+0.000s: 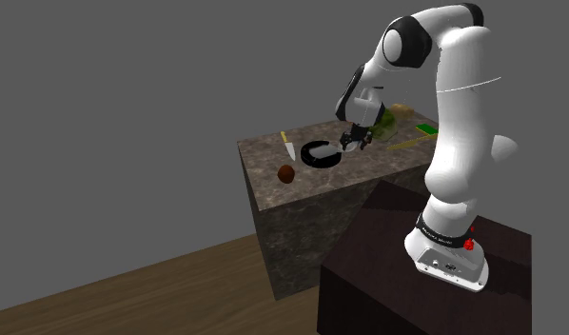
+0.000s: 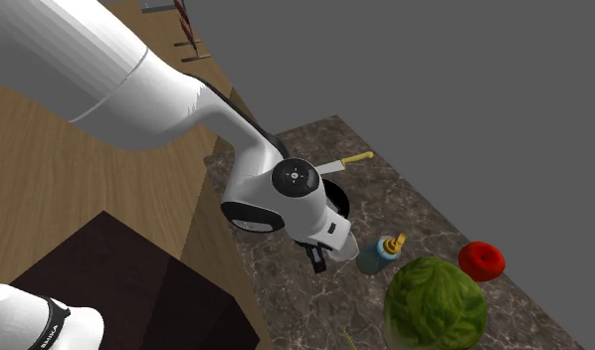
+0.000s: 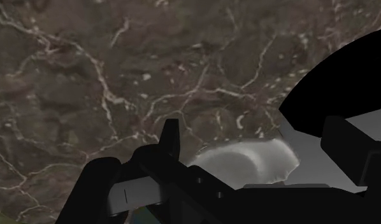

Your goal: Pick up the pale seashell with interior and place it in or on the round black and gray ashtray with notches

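1. Black fingers (image 3: 171, 137) of the gripper (image 3: 254, 135) sit closest to you in the wrist view. They stand apart by more than the shell's length and are not clamped on it, one beyond each end.
2. You have the pale seashell (image 3: 246, 162) between those fingers, on the marbled table (image 1: 302, 228). Its long axis runs from finger to finger.
3. Note the round ashtray (image 3: 348, 76), with a black rim and a grey inside, just beside the shell, out past one finger. The shell's end on that side overlaps the rim, and the rest of the shell lies on bare table.
4. In the shoulder view the gripper (image 1: 354, 142) hangs at the right edge of the ashtray (image 1: 320, 153), so the dish lies toward that view's left.
5. Assessment: you do not hold the shell yet. The next move should be to grip the shell and lift it, then carry it over the dish's middle and release. If the gripper is too low, the leading end may catch the rim.
6. Also on the table are a knife (image 1: 288, 146) just beyond the ashtray and a brown round object (image 1: 285, 173) near the front corner. A bottle (image 2: 378, 255), a green leafy head (image 2: 435, 303) and a red object (image 2: 482, 261) stand apart on the arm's other side.
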Action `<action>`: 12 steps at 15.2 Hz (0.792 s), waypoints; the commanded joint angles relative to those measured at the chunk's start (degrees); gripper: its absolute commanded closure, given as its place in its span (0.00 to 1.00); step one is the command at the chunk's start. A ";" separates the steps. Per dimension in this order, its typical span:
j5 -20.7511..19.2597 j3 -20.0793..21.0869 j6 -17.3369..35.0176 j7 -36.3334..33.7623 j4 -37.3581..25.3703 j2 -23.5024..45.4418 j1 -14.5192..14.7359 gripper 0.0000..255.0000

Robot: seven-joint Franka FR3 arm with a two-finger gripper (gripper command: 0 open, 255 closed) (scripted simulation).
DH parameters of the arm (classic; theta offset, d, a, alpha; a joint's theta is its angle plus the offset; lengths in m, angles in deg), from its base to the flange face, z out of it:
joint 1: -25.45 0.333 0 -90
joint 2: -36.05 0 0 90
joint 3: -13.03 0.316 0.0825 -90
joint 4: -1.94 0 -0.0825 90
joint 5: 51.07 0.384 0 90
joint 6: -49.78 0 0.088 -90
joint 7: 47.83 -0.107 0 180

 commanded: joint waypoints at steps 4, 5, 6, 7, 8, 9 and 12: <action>0.02 0.01 0.01 0.01 0.00 0.01 -0.01 1.00; 0.01 0.01 0.01 0.01 0.00 0.01 -0.01 1.00; 0.01 0.01 0.01 0.01 0.00 0.01 -0.01 1.00; 0.02 0.01 0.01 0.01 0.00 0.01 -0.01 1.00; 0.01 0.01 0.01 0.01 0.00 0.01 -0.01 1.00; 0.01 0.01 0.01 0.01 0.00 0.01 -0.01 1.00; 0.01 0.01 0.01 0.01 0.00 0.01 -0.01 0.00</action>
